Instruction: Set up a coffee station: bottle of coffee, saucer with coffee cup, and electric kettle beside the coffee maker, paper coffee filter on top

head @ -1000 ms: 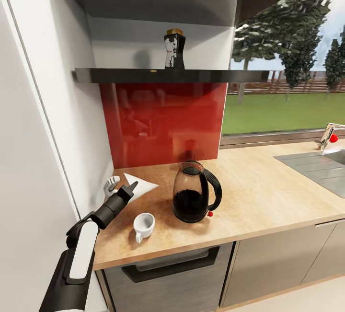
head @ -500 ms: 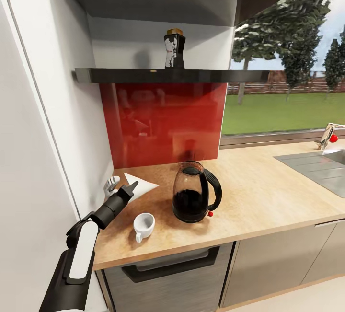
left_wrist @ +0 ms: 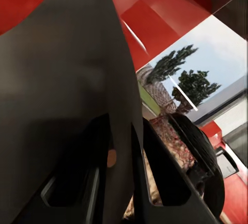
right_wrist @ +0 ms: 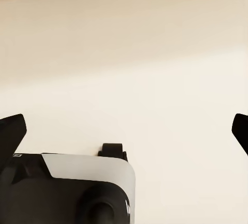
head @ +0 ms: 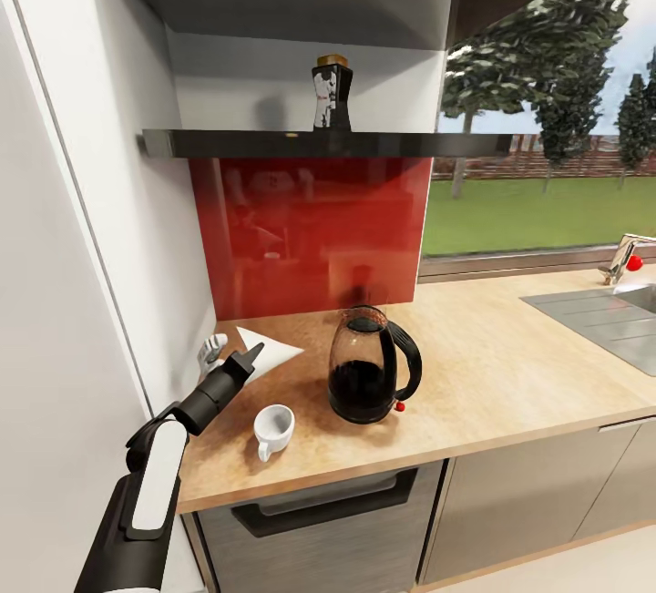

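My left gripper (head: 253, 354) is pinched together on the paper coffee filter (head: 270, 349) near the worktop's (head: 510, 374) back left corner; it seems light, thin and crushable, so I grip one edge gently.

I saw a red backsplash (head: 310, 233) under a dark shelf (head: 319, 144), a window (head: 547, 119) showing lawn and trees, and what looked like a tap (head: 621, 258).

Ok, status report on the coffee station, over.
Left end effector shut on paper coffee filter, low over countertop. Right end effector open, empty. Bottle of coffee on shelf. Electric kettle close beside filter.
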Motion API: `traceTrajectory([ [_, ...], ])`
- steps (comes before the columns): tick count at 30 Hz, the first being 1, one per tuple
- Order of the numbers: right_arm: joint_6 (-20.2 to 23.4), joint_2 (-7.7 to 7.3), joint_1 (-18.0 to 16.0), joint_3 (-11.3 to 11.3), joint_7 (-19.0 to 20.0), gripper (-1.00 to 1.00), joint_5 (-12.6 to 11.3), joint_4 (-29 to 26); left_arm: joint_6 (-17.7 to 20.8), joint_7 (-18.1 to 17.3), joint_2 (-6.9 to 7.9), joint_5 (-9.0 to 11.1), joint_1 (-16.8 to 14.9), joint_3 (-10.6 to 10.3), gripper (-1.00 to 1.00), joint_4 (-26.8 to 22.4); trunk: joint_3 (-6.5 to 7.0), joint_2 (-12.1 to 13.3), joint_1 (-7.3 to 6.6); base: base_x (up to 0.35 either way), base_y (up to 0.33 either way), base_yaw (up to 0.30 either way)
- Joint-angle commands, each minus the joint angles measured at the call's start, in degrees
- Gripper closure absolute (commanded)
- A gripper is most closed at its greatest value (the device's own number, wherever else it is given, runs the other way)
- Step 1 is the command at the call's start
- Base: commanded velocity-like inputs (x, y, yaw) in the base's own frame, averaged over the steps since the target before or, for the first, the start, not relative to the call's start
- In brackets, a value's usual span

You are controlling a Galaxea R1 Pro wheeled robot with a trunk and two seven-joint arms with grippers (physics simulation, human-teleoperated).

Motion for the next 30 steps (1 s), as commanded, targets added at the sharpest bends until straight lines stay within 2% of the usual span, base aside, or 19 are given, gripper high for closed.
traceTrajectory([
  [1,-0.17,-0.01,-0.04,-0.01,0.0,-1.0,0.18,0.04,0.43,-0.17,-0.07,0.09,-0.06,0.16,1.0,-0.02,-0.07,-0.05,0.0,0.0,0.0,0.0],
  [16,-0.17,-0.01,-0.04,-0.01,-0.01,-1.0,0.18,0.04,0.43,-0.38,-0.07,0.09,-0.06,0.14,1.0,-0.06,-0.07,-0.05,0.0,-0.002,0.0,0.0],
  [30,-0.17,-0.01,-0.04,-0.01,-0.04,-1.0,0.18,0.04,0.43,-0.39,-0.07,0.09,-0.06,0.14,1.0,-0.08,-0.07,-0.05,0.0,-0.082,0.0,0.0],
])
